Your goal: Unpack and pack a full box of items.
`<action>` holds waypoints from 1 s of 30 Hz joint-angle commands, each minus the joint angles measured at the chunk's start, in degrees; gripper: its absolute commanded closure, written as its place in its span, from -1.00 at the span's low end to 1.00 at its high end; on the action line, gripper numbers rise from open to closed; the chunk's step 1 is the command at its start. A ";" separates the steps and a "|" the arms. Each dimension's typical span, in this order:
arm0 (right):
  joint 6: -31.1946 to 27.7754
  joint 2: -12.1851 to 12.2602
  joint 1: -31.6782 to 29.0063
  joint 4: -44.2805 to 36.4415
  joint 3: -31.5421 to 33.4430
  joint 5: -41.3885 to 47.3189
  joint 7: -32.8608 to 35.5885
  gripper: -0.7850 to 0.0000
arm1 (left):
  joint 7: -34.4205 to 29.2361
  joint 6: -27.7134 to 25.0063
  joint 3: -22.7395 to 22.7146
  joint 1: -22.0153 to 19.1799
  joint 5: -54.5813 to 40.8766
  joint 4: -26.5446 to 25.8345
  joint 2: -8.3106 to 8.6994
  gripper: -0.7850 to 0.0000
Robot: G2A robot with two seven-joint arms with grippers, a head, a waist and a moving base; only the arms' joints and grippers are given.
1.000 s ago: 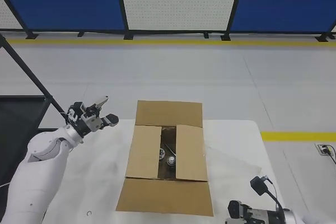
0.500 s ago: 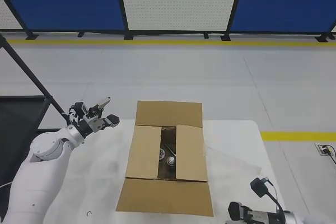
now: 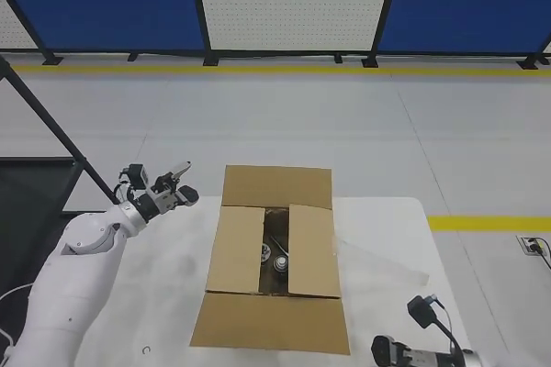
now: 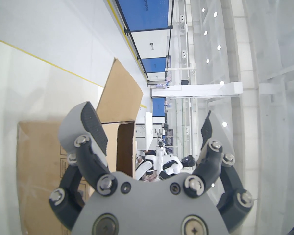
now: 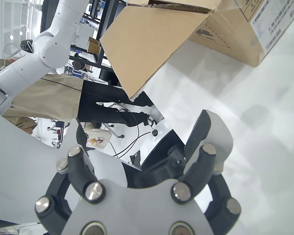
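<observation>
You have a white table (image 3: 386, 229) in front of you, and the open brown cardboard box (image 3: 239, 248) sits at its middle, the largest thing on it. The box's long flaps at 12 o'clock and 6 o'clock lie folded outward. The two flaps at 9 o'clock and 3 o'clock are folded inward over the opening, leaving a narrow dark gap down the centre. At 3 o'clock from the box, a sheet of clear plastic film (image 3: 386, 261) lies flat on the tabletop, one edge close beside the box wall. Your left gripper (image 3: 184, 181) hangs at about 10 o'clock from the box, near the table's far left corner and apart from the cardboard. Its two dark-padded fingers are spread wide, and its wrist view has the box wall and a raised flap beyond them. Your right gripper (image 5: 140, 119) sits low at about 5 o'clock from the box, by the near edge of the table. Its fingers are also spread wide, and they point toward the box's near corner and the outfolded flap. Through the gap between the inner flaps you can see small silvery metal items (image 3: 277, 252) lying inside the box; what they are cannot be told. A tiny dark ring (image 3: 145, 350) lies on the table at 7 o'clock, well apart from the box.
</observation>
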 commanded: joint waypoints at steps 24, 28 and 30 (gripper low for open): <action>-0.19 1.00 -2.23 -2.20 -4.12 7.39 1.99 -1.00 | 7.22 -14.52 10.53 -10.12 7.11 19.51 -7.83 -1.00; -0.19 1.00 -2.23 -2.20 -4.12 7.39 1.99 -1.00 | 7.22 -14.52 10.53 -10.12 7.11 19.51 -7.83 -1.00; -0.19 1.00 -2.23 -2.20 -4.12 7.39 1.99 -1.00 | 7.22 -14.52 10.53 -10.12 7.11 19.51 -7.83 -1.00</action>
